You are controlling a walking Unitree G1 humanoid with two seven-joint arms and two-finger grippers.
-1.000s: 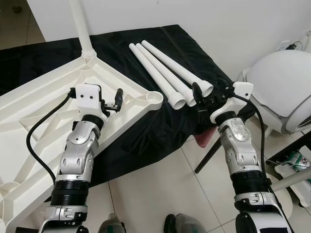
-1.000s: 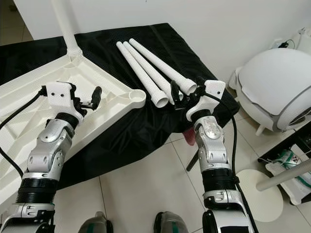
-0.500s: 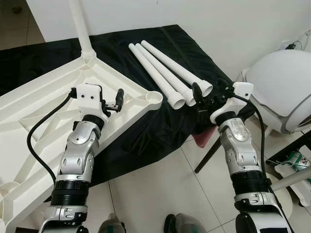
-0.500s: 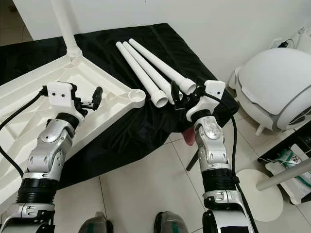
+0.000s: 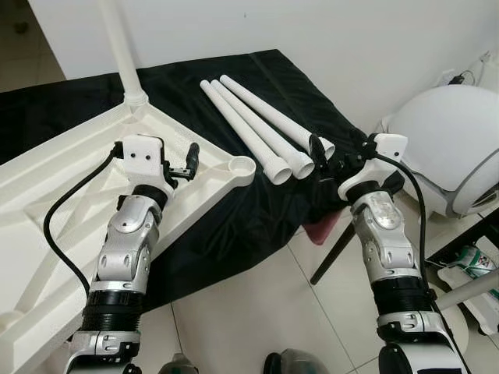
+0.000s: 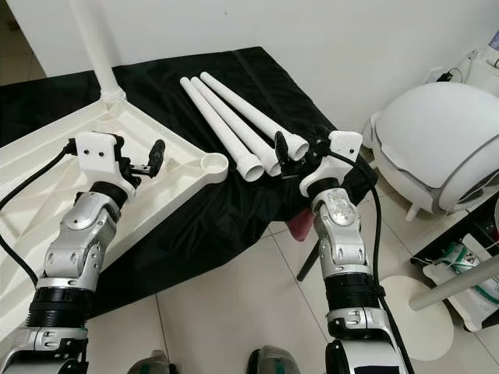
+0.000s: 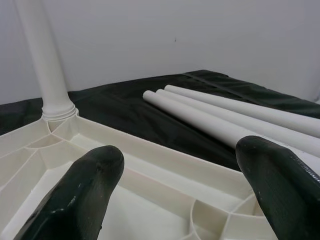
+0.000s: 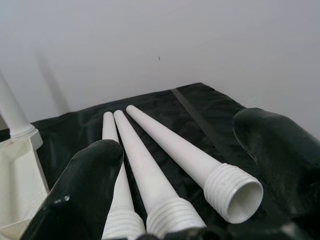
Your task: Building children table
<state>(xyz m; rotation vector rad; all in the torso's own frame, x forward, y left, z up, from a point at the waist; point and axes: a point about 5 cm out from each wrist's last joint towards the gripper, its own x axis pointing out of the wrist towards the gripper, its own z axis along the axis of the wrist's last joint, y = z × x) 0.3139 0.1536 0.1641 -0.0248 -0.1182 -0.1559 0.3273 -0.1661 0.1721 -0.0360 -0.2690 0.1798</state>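
Note:
A white plastic children's tabletop (image 5: 70, 179) lies upside down on a table covered in black cloth (image 5: 257, 210). One white leg (image 5: 121, 47) stands fitted in its far corner. The near right corner socket (image 5: 243, 165) is empty. Three loose white legs (image 5: 249, 117) lie side by side on the cloth, threaded ends (image 8: 235, 192) toward me. My left gripper (image 5: 183, 162) hovers open over the tabletop just left of the empty socket, holding nothing (image 7: 185, 165). My right gripper (image 5: 337, 154) is open at the threaded ends of the loose legs, not touching them (image 8: 192, 145).
A white wall runs behind the table. A large white domed object (image 5: 452, 140) stands on the tiled floor (image 5: 249, 312) to the right. A red item (image 5: 323, 226) and a dark table leg (image 5: 331, 253) show under the cloth's right edge.
The head view has shifted slightly, so the whole scene sits a little differently. Both grippers have moved a little forward relative to the tabletop and the loose legs, and both stay open.

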